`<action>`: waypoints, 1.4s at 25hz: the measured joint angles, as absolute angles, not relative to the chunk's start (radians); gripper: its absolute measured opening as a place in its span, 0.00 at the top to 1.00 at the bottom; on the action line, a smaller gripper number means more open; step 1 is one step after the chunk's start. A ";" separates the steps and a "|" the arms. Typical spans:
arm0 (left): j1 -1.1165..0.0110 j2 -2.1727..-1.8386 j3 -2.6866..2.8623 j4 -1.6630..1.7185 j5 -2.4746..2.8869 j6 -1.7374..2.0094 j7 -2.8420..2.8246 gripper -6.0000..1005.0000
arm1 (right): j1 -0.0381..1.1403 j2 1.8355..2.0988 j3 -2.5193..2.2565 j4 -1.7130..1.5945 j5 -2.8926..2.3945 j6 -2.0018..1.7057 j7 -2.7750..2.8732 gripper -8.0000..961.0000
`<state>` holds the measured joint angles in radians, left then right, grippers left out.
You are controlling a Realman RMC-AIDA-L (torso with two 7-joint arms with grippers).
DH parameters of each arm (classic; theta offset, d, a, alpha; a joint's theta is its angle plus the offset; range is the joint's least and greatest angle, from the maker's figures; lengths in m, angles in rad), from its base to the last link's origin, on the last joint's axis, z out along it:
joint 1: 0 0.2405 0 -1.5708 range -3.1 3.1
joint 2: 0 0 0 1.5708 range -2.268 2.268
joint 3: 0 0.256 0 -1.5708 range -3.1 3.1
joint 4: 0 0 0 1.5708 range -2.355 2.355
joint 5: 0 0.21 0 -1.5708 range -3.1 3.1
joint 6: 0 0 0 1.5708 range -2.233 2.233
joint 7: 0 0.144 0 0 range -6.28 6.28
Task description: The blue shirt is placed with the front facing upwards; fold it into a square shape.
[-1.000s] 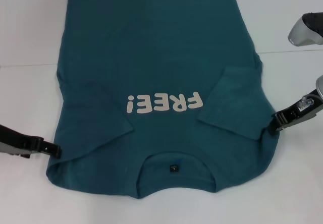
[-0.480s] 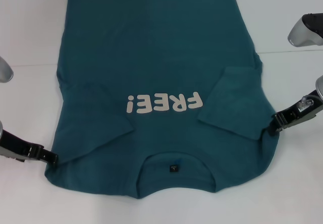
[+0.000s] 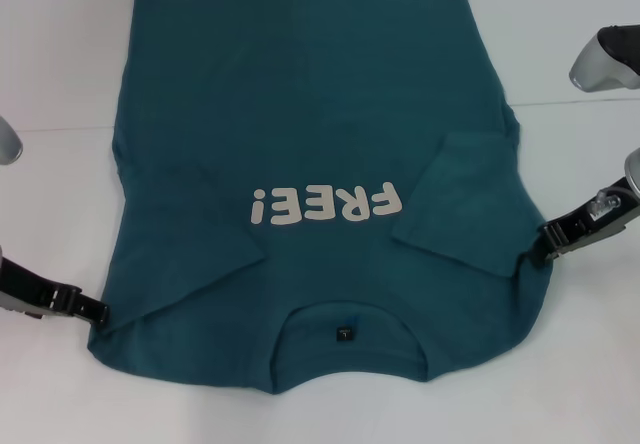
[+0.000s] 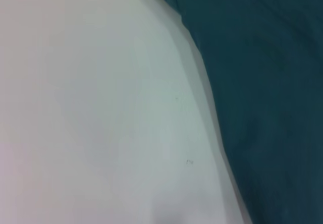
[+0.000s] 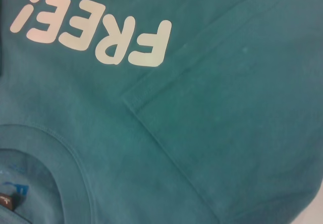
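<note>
The blue shirt lies flat on the white table, front up, collar and black neck label toward me. The white "FREE!" lettering shows across the chest. Both sleeves are folded inward, one on my left side and one on my right. My left gripper sits low at the shirt's near-left shoulder corner. My right gripper touches the right shoulder edge. The left wrist view shows the shirt's edge on the table; the right wrist view shows the lettering and the folded sleeve.
White table surface surrounds the shirt on both sides and along the near edge. A grey part of my right arm hangs above the table at the far right, and a grey part of the left arm shows at the left border.
My left gripper has slid toward me and outward along the shirt's left edge, down to the shoulder corner. The right gripper and the shirt have stayed in place.
</note>
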<state>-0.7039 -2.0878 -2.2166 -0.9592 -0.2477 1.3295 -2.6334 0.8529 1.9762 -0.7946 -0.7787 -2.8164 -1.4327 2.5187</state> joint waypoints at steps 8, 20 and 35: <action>-0.705 -2.088 -2.257 -0.976 -0.256 1.322 -2.652 0.10 | 0.856 1.972 -0.795 -0.779 -2.816 -1.433 2.519 0.95; -0.758 -2.057 -2.482 -0.979 -0.353 1.494 -2.711 0.10 | 0.857 1.962 -0.795 -0.779 -2.805 -1.430 2.510 0.95; -0.760 -2.016 -2.519 -0.877 -0.355 1.476 -2.732 0.10 | 0.861 1.963 -0.798 -0.779 -2.804 -1.430 2.492 0.95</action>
